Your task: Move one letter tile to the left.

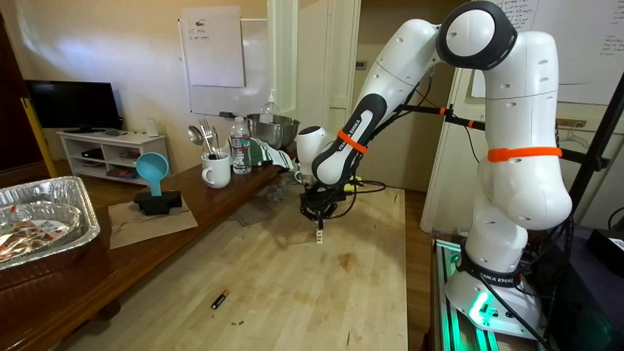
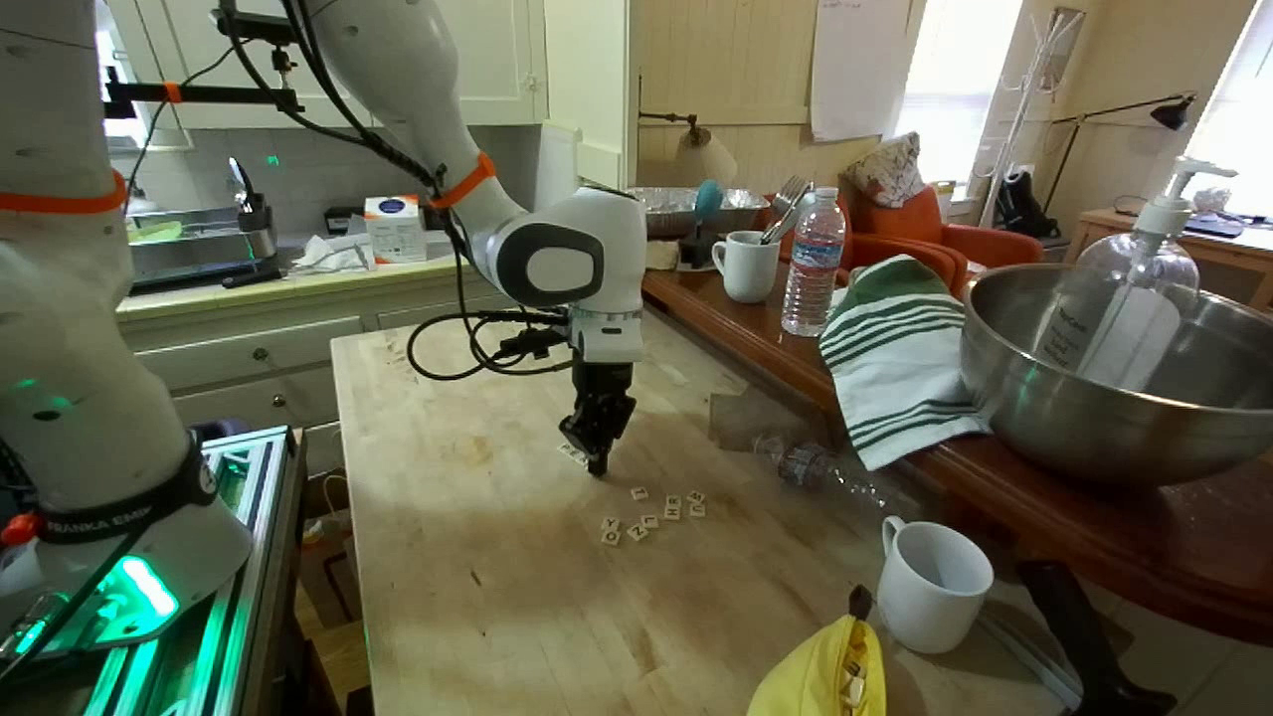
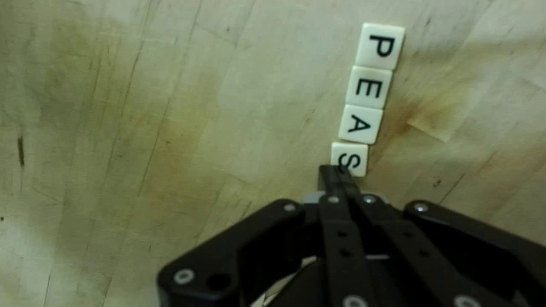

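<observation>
In an exterior view the gripper (image 1: pixel 320 226) points down at a tile row (image 1: pixel 319 236), in an exterior view the row shows just behind its fingers (image 2: pixel 598 462), and in the wrist view these, pressed together, partly cover the S tile (image 3: pixel 353 155), contact unclear

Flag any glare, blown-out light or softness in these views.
In an exterior view, the windows burn out white; in both exterior views, the base light flares green-white; in the wrist view, the tiles read clearly, while the hand looks dark and slightly soft.
</observation>
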Robot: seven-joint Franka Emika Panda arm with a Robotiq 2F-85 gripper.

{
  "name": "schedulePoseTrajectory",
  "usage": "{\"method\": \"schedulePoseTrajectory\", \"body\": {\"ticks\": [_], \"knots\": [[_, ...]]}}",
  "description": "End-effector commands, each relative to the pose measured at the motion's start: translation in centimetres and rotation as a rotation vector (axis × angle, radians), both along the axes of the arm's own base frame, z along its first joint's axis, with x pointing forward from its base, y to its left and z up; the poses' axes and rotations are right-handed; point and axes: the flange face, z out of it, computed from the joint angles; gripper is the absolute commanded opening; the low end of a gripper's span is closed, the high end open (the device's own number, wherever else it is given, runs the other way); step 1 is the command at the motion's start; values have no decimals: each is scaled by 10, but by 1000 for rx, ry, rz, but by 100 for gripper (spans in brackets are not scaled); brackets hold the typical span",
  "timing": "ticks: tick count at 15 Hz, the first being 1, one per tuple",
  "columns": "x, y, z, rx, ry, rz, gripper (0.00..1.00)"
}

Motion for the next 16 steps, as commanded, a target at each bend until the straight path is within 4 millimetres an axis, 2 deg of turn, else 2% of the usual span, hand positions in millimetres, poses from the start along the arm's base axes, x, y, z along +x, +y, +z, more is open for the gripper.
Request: {"method": "schedulePoseTrajectory", "body": {"ticks": [1,16], "knots": [[-7,10,-19,0,47,-28,0],[-5,13,-21,-6,39,-73,0]]}}
